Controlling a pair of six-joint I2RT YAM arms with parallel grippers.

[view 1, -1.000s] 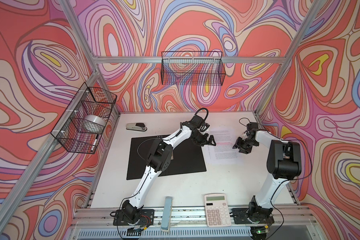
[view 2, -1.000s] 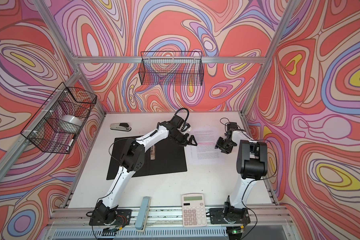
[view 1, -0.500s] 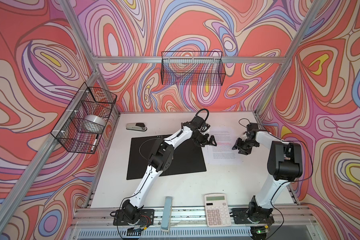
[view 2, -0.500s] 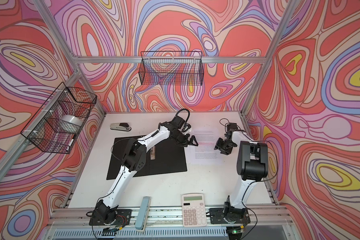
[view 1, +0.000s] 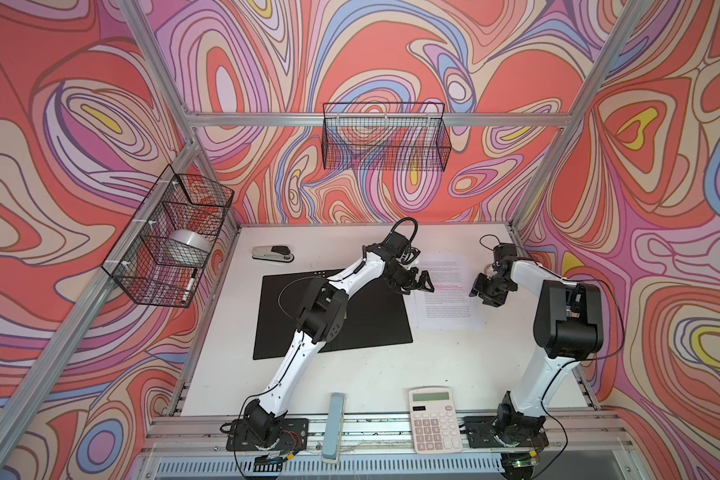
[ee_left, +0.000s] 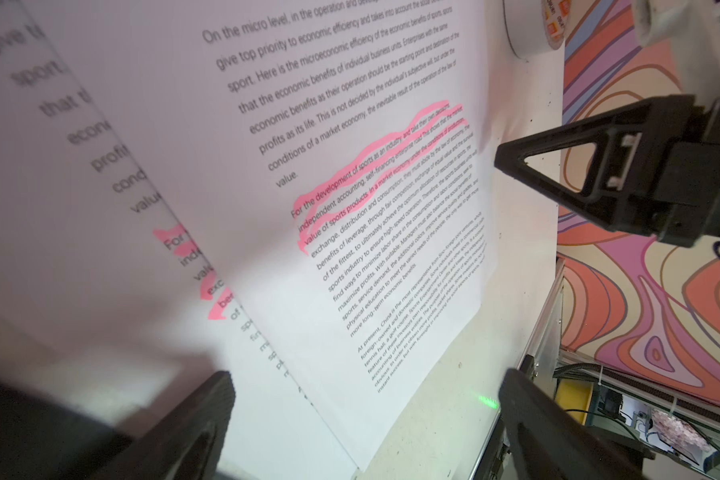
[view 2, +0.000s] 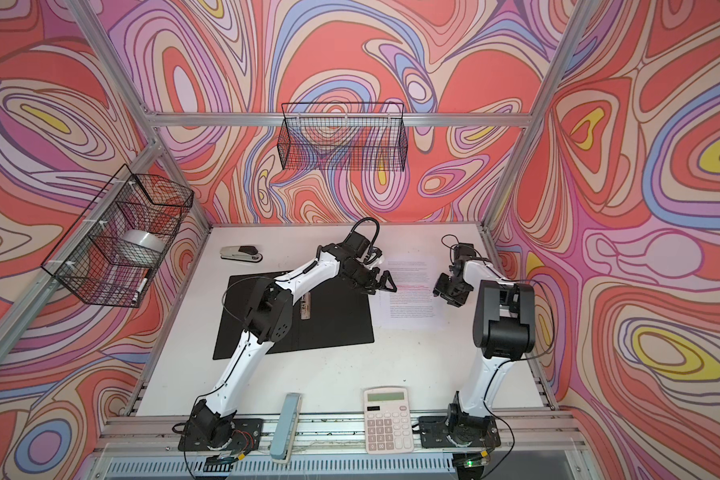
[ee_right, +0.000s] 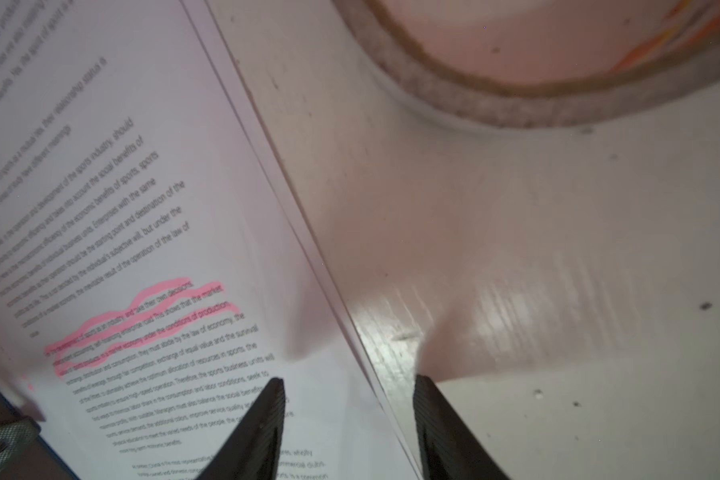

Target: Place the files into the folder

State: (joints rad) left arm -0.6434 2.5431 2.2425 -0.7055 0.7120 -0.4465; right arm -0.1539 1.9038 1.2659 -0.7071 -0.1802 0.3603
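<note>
On the white table [view 1: 350,374], the files [view 1: 447,299] lie just beside the open folder [view 1: 371,324]. The left gripper [view 1: 420,288] gapes wide at their folder-side edge, empty. The right gripper [view 1: 484,297], half open, straddles the opposite edge, also empty.

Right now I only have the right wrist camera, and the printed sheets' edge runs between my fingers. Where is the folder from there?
Observer: In both top views the folder lies open, black inside up, just left of the files. Their edges look to meet.
Operator: What is the other arm doing?
Observer: The left gripper is poised at the files' left edge, jaws wide open, holding nothing.
Operator: Is anything lying on the folder?
Observer: A metal clip sits on its black inside, near the middle.
</note>
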